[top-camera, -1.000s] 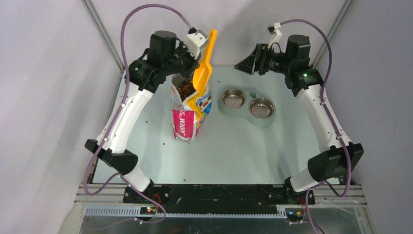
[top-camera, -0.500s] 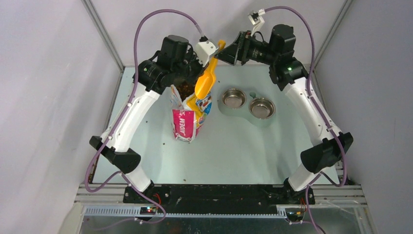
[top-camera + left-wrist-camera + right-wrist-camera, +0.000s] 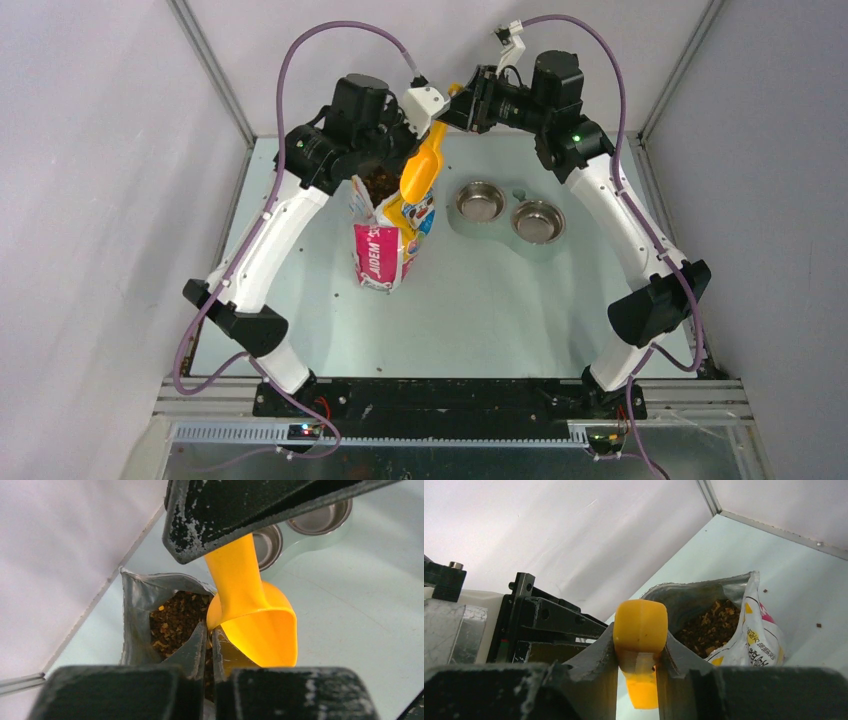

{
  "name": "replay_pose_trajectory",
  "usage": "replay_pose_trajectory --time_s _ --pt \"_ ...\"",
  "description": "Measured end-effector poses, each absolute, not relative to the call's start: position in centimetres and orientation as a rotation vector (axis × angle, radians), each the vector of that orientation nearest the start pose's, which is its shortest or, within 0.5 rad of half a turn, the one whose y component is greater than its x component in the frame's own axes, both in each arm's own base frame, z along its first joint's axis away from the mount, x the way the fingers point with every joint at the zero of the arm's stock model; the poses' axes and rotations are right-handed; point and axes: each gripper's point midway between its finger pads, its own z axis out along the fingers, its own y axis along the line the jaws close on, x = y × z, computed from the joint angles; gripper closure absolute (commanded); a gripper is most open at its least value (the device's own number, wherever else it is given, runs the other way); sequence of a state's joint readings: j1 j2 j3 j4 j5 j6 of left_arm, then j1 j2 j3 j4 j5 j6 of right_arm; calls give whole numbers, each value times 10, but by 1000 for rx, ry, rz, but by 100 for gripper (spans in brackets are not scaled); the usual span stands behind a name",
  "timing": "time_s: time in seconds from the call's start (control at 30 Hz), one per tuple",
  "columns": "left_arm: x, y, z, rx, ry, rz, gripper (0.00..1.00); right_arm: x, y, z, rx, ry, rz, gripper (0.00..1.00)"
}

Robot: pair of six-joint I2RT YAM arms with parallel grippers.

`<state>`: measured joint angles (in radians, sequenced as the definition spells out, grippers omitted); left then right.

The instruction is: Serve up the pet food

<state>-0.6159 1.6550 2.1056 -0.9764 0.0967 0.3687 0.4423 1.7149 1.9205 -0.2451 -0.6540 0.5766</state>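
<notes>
The pet food (image 3: pixel 381 183) is brown kibble inside the open cat-print bag (image 3: pixel 385 245), which stands upright left of centre. It also shows in the left wrist view (image 3: pixel 175 620) and the right wrist view (image 3: pixel 711 627). A yellow scoop (image 3: pixel 420 170) hangs empty over the bag's mouth, bowl down. My left gripper (image 3: pixel 208 630) is shut on the rim of the scoop's bowl (image 3: pixel 260 630). My right gripper (image 3: pixel 640 632) is shut on the top end of the scoop's handle (image 3: pixel 640 620), and it shows above the bag in the top view (image 3: pixel 452 100).
A pale green double feeder with two empty steel bowls (image 3: pixel 481 202) (image 3: pixel 538 222) sits right of the bag; it also shows in the left wrist view (image 3: pixel 265 540). A few stray pellets (image 3: pixel 338 293) lie on the table. The back wall is close behind both grippers.
My right arm swung left from above the bowls and closed on the scoop's handle end. My left gripper shifted slightly right with the scoop. The bag has not moved.
</notes>
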Motion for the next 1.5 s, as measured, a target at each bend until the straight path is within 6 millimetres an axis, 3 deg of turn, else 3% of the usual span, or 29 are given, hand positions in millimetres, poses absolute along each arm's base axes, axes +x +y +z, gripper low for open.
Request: replay_pose_trajectory --time_s 0.03,0.1,0.17,0.27,0.47,0.77,0.93,1.07,1.1,1.17,1.23,1.37,1.5 --pt "354 -252 377 1044 1828 -245 68 384 319 440 -430 1715 1282 100" --pt "355 -251 375 1045 1828 -235 52 385 318 440 -426 1718 1280 100" --pt "357 -251 370 1045 1831 -233 46 388 315 440 -413 1718 1280 100" --pt "356 -246 351 1021 1860 -275 45 393 310 444 -387 1710 1284 100" --pt "359 -234 326 900 1848 -425 50 403 301 448 -346 1692 1272 100" --pt "362 -249 357 782 1672 -609 55 399 303 456 -316 1686 1338 100" --pt "368 -256 374 740 1608 -658 80 398 304 458 -311 1681 1357 100" --pt "373 -264 376 739 1588 -694 96 398 305 459 -308 1678 1361 100" --pt "373 -265 376 738 1588 -701 98 399 304 458 -306 1681 1360 98" --pt "373 -266 375 736 1589 -710 100 400 303 457 -305 1681 1359 68" --pt "373 -266 375 736 1593 -709 100 400 301 456 -314 1678 1356 52" --pt "372 -261 365 780 1618 -664 100 401 288 440 -379 1702 1337 37" --pt "366 -251 349 875 1659 -582 100 406 241 406 -420 1811 1277 26"
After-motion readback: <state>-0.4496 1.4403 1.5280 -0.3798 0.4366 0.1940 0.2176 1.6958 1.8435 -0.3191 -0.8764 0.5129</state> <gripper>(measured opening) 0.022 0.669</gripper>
